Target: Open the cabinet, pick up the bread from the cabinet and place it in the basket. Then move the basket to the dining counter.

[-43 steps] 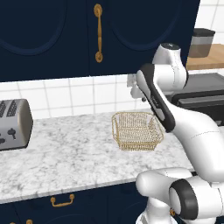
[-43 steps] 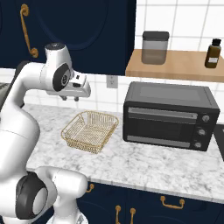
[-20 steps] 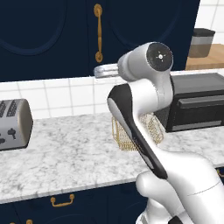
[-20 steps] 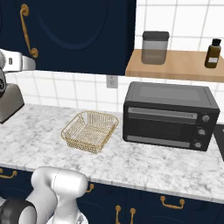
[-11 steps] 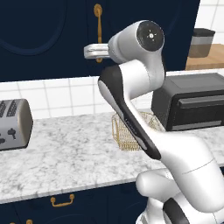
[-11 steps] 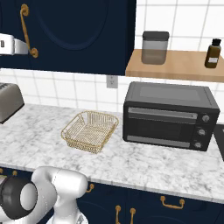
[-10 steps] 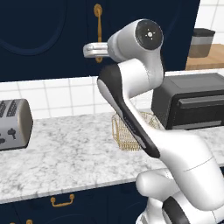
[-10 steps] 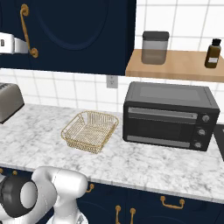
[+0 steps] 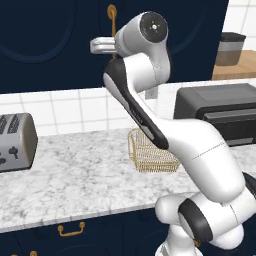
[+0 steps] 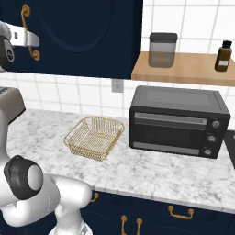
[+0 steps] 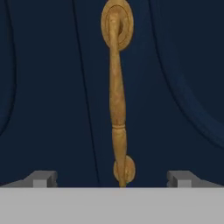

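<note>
Tall dark navy cabinet (image 11: pixel 52 87) with arched-panel doors, closed; its vertical brass bar handle (image 11: pixel 117 96) stands upright at centre. Golden wire-mesh basket (image 10: pixel 95 137), squarish with flared sides, sits upright on the marbled worktop at 5 o'clock below the cabinet.

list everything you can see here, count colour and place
cabinet: one, dark navy, on the wall, doors shut
handle: one, brass, upright on the cabinet door
basket: one, golden wire, on the worktop left of the oven
oven: one, black, on the worktop
toaster: one, silver, left end of the worktop
worktop: one, grey-white marble
shelf: one, wood, above the oven
jar: one, dark lid, on the shelf
bottle: one, brown, on the shelf
drawer pulls: brass, below the worktop
claw: one, open, facing the handle
</note>
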